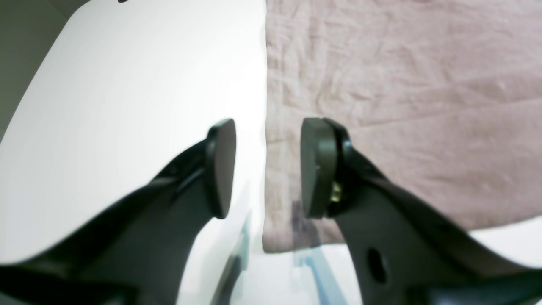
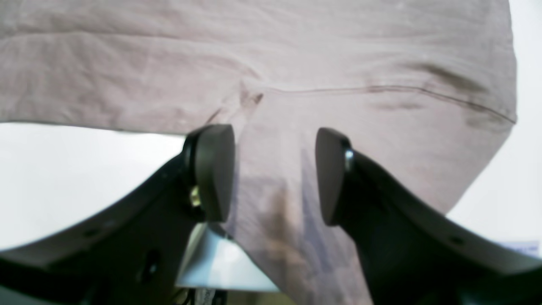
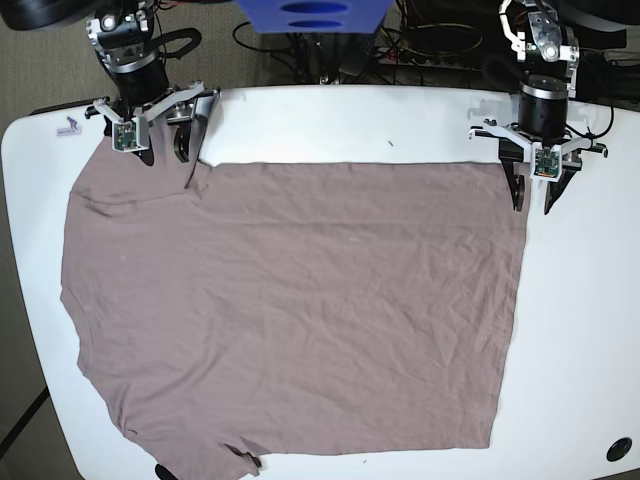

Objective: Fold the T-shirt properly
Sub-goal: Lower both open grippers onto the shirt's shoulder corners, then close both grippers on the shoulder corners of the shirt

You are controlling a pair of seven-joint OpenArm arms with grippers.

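Both arms' jaws stand apart, gripping nothing, over the flat, wrinkled mauve T-shirt (image 3: 300, 300).

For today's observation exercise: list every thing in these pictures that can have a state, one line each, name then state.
T-shirt: spread flat on the table, wrinkled, not yet folded, held by neither gripper.
Left gripper: open, jaws astride the shirt's side edge near its corner.
Right gripper: open, sleeve fabric between its jaws, not pinched.
Table: white, bearing the shirt.
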